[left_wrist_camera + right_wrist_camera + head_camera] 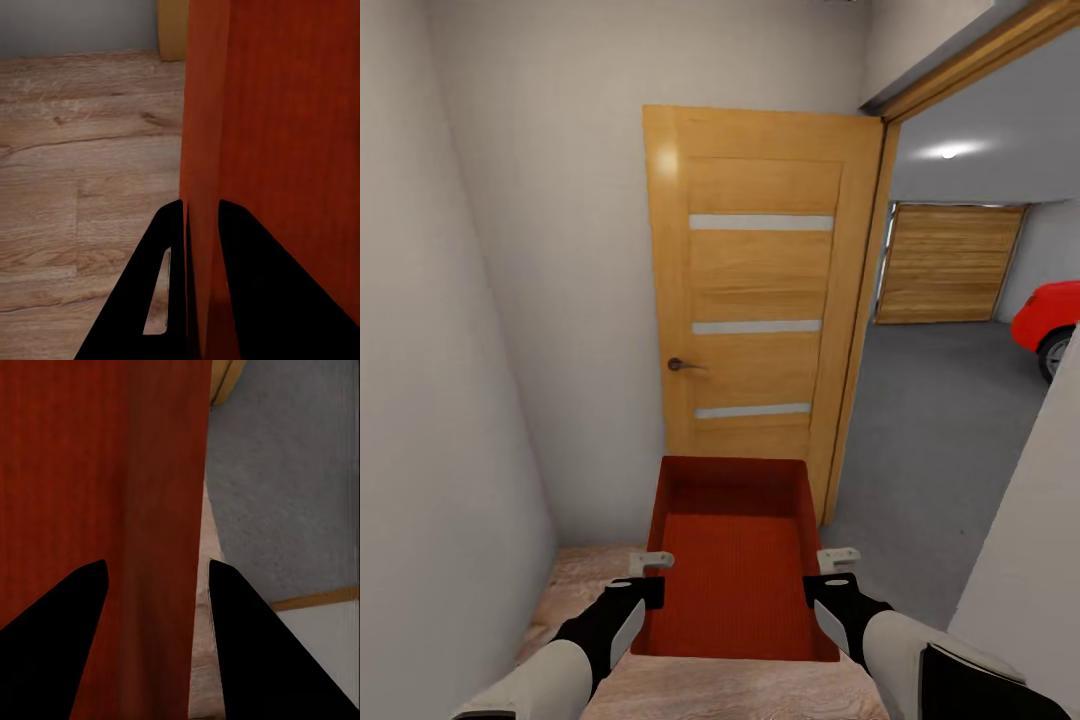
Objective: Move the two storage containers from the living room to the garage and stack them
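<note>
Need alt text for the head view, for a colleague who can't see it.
Both grippers, left and right, hold an orange-red ribbed plastic bin by its side walls before an open wooden door; at right, the grey-floored garage with a red car.

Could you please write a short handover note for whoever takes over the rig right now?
Left hand: shut on the left wall of the orange-red ribbed plastic bin.
Right hand: straddles the right wall; the wrist view shows a gap, so grip is uncertain.
Position: wood-floored hallway, facing the open wooden door; the garage's grey concrete floor lies ahead to the right, beside a red car.
Done: one bin carried this far.
Left: set it down in the garage, then fetch and stack the second bin.
</note>
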Available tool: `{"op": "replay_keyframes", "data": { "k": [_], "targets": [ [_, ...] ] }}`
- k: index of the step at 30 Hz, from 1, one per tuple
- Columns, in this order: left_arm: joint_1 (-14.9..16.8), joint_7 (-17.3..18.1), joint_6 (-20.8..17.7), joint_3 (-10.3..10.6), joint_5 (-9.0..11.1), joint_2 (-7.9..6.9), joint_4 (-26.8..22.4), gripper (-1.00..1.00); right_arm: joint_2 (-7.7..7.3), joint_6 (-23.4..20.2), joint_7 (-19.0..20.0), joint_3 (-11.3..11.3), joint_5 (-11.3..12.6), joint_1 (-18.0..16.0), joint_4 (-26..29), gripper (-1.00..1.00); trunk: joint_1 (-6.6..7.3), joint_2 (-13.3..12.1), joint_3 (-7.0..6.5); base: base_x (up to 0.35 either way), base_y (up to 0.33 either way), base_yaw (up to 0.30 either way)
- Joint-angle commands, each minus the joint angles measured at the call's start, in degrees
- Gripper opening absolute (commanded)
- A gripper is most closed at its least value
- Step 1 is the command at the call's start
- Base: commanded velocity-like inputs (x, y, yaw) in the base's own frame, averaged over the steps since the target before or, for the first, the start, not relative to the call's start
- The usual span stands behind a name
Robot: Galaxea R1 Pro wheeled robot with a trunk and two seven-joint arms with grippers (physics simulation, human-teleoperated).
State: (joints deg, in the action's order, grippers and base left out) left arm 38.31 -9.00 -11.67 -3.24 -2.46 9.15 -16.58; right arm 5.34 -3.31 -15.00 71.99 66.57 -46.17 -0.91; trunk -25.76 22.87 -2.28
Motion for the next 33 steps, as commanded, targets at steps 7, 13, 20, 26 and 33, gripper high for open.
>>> {"op": "replay_keyframes", "data": {
  "k": [7, 13, 20, 26, 33],
  "targets": [
    [-0.1, -0.1, -0.4, 0.2, -0.3, -0.49, 0.4, -1.00, -0.24, 0.9, -0.1, -1.5, -0.4, -0.1, -0.1, -1.00, -0.02, 0.1, 0.02, 0.000, 0.000, -0.288],
    [-0.1, 0.0, -0.6, 0.2, -0.3, -0.53, 0.5, -1.00, -0.24, 0.9, -0.1, -1.5, -0.4, -0.1, -0.1, -1.00, -0.02, 0.1, 0.02, 0.115, 0.097, -0.288],
    [-0.1, 0.1, -0.6, 0.2, -0.3, -0.53, 0.6, -1.00, -0.24, 0.9, -0.1, -1.5, -0.4, -0.1, -0.1, -1.00, -0.02, 0.1, 0.02, 0.232, 0.213, -0.114],
    [-0.1, 0.0, -0.6, 0.2, -0.3, -0.53, 0.6, -1.00, -0.24, 0.9, -0.1, -1.5, -0.4, -0.1, -0.1, -1.00, -0.02, 0.1, 0.02, 0.241, 0.222, -0.008],
    [-0.1, 0.0, -0.4, 0.2, -0.4, -0.53, 0.6, -1.00, -0.16, 0.9, -0.1, -1.4, -0.4, -0.1, -0.1, -1.00, -0.02, 0.1, 0.02, 0.201, 0.173, -0.187]
  ]
}}
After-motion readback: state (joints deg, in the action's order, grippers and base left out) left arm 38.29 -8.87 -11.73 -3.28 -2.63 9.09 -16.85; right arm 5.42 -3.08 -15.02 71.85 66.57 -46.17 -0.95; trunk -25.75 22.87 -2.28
